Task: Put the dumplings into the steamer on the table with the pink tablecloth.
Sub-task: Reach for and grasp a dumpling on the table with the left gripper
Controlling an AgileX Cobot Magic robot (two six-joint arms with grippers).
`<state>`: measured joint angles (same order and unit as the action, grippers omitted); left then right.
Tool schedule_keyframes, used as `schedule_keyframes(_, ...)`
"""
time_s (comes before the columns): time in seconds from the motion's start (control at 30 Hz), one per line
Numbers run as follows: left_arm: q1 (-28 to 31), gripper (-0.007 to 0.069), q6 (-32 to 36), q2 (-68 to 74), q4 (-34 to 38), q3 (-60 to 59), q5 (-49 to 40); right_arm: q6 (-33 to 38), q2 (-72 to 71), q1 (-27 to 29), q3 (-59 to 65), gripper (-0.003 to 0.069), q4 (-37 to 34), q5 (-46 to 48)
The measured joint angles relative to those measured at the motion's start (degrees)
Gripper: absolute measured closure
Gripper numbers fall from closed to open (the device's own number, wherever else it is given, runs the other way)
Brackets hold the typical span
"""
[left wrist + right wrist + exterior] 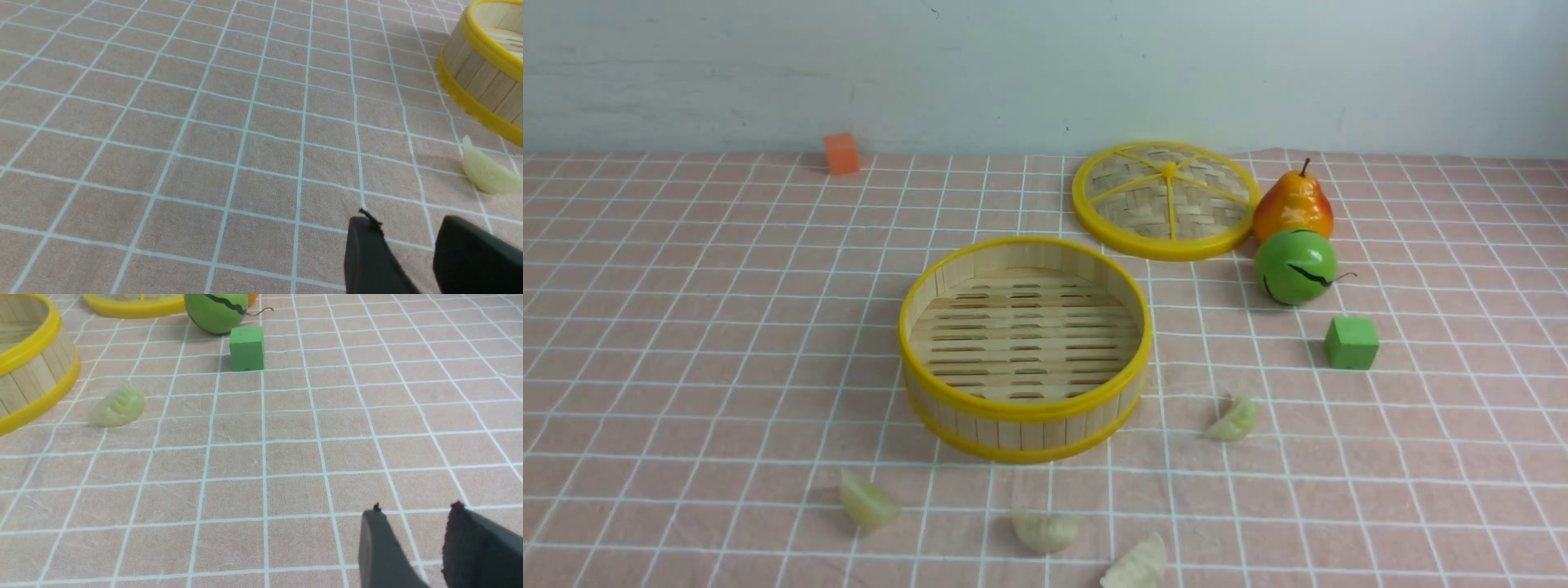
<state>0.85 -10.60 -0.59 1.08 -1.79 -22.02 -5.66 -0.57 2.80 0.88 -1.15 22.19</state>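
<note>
Logging left to right. What sits farthest left?
B: An orange cube point(841, 153), at the back edge of the bench point(1462, 457). The pink tablecloth point(686, 327) covers the whole top.
A: Next?
B: The first dumpling point(867, 500), on the cloth, front-left of the steamer point(1013, 429). From the wrist camera, the left gripper point(408, 228) is low over the cloth. Its jaws are a narrow gap apart with bare cloth between them, holding nothing. That dumpling lies ahead of it, near the steamer's wall.
A: The steamer itself?
B: Upright, mid-bench, slatted floor showing. All four dumplings lie on the cloth outside it. The second dumpling point(1045, 531) is in front of it. The third dumpling point(1137, 566) is at the near edge of the frame, partly cut off.
A: Further right?
B: The lid point(1164, 200) lies flat behind and to the right of the steamer, apart from it. The fourth dumpling point(1233, 420) is front-right of the steamer, not touching it.
A: And the right end?
B: A pear point(1292, 204), upright, just beside the lid's rim. A green round fruit point(1295, 266) sits in front of it; contact can't be told. A green cube point(1352, 342) lies nearer, apart. The right gripper point(414, 516) has its jaws narrowly parted around nothing, with the fourth dumpling and green cube well ahead of it.
</note>
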Motion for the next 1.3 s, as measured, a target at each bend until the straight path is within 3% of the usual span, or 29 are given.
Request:
schedule_keyframes(0.77,0.0,0.0387,-0.9,0.0,0.3,0.0,1.4,0.0,0.0,0.0,0.0,0.042,0.0,0.0)
schedule_keyframes(0.9,0.0,0.0387,-13.8,0.0,17.0,0.0,5.3,-0.6,0.0,0.0,0.0,0.042,-1.5,0.0)
schedule_keyframes(0.97,0.0,0.0387,-24.9,0.0,32.7,0.0,7.5,-3.7,0.0,0.0,0.0,0.042,-6.7,0.0)
schedule_keyframes(1.03,0.0,0.0387,-31.3,0.0,43.3,0.0,9.0,-8.6,0.0,0.0,0.0,0.042,-13.8,0.2)
schedule_keyframes(1.07,0.0,0.0387,-31.7,0.0,44.2,0.0,9.2,-9.2,0.0,0.0,0.0,0.042,-14.7,0.3)
schedule_keyframes(1.1,0.0,0.0386,-33.7,0.0,50.0,0.0,10.3,-15.5,0.0,0.0,0.1,0.042,-23.5,0.8)
schedule_keyframes(1.13,0.0,0.0386,-33.8,0.0,50.4,0.0,10.4,-16.2,0.0,0.0,0.1,0.042,-24.6,0.9)
schedule_keyframes(1.17,0.0,0.0386,-33.1,0.0,52.4,0.0,10.8,-21.2,0.0,0.0,0.3,0.042,-31.9,1.1)
schedule_keyframes(1.3,0.0,0.0386,-31.1,0.0,53.8,0.0,11.4,-26.1,0.0,0.0,0.5,0.042,-40.8,1.5)
